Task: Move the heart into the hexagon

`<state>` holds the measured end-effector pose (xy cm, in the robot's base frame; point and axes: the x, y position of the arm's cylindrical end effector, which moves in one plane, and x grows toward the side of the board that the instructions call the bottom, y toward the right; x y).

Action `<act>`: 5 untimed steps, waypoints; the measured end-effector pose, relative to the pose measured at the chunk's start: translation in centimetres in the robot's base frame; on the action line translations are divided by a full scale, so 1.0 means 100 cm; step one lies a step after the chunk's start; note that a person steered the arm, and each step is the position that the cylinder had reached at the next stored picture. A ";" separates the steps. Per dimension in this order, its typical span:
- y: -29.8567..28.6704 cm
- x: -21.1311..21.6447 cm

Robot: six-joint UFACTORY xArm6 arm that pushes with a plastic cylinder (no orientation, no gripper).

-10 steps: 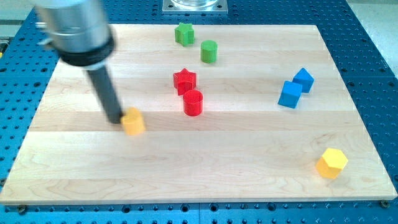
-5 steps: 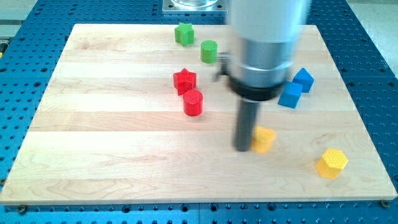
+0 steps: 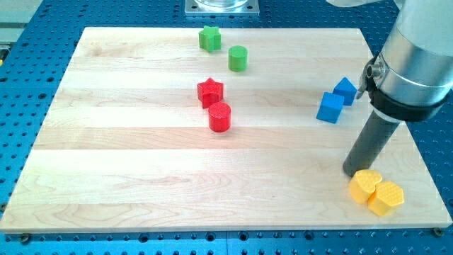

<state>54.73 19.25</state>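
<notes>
The yellow heart (image 3: 364,185) lies near the view's bottom right and touches the yellow hexagon (image 3: 386,197), which sits just to its lower right. My tip (image 3: 352,171) rests on the board just above and left of the heart, close to it or touching it. The dark rod rises up and to the right into the grey arm body.
Two blue blocks (image 3: 330,107) (image 3: 345,91) sit above my tip, at the right. A red star (image 3: 209,91) and red cylinder (image 3: 220,117) sit mid-board. A green star (image 3: 209,38) and green cylinder (image 3: 238,58) sit near the top. The board's right edge (image 3: 423,163) is close.
My tip swept from the view's left to the bottom right, pushing the yellow heart across the board until it met the hexagon. The hexagon shifted slightly right and down.
</notes>
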 end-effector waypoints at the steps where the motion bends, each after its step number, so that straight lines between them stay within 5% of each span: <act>1: 0.000 0.005; 2: -0.038 -0.028; 5: -0.110 -0.029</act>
<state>51.85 8.21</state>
